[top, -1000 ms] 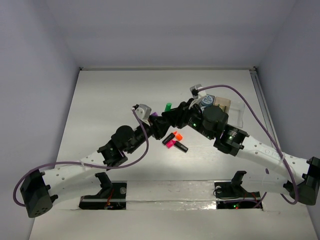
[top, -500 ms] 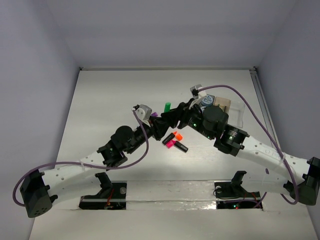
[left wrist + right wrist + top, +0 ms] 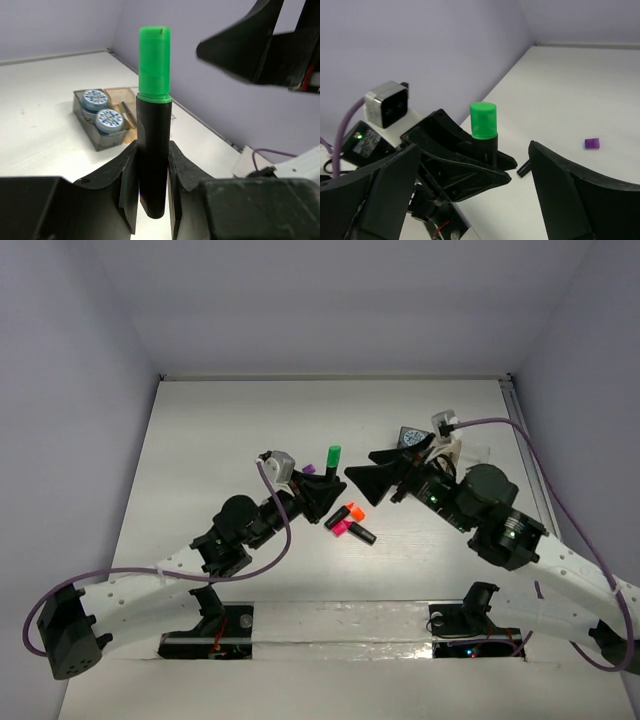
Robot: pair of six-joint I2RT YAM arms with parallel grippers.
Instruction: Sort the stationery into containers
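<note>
- Over on the left of the table (image 3: 200, 430), the left arm (image 3: 150, 575) reaches from its near corner in a long diagonal toward the middle, wrist raised off the surface.
- At its end the left gripper (image 3: 320, 492) is clamped on the black barrel of a green-capped highlighter (image 3: 152, 125). The marker stands upright in the air, cap on top, with nothing else touching it.
- Just beside that grip, a small purple cap (image 3: 309, 468) lies loose on the table, unsorted.
- Centre now: an orange marker (image 3: 355, 511) and a pink marker (image 3: 341, 528) lie uncapped close together, their caps loose beside them, well apart from any container. I'd say those are yet to be picked up.
- Next, the right gripper (image 3: 378, 471) points at the green cap from the other side, with its jaws spread wide and nothing between them.
- Behind it the right arm (image 3: 500, 525) bends back toward its near right corner.
- Far right, the containers: the dark grey holder (image 3: 100, 141) has two blue-and-white pieces (image 3: 109, 120) sitting in it, so that part looks done.
- Touching it is the clear box (image 3: 120, 92) with the tan insert. Something slim may lie inside, but I can't tell what.
- My read is that the job is partly through. The round pieces are in, while one highlighter is in hand and two markers and three caps are waiting.
</note>
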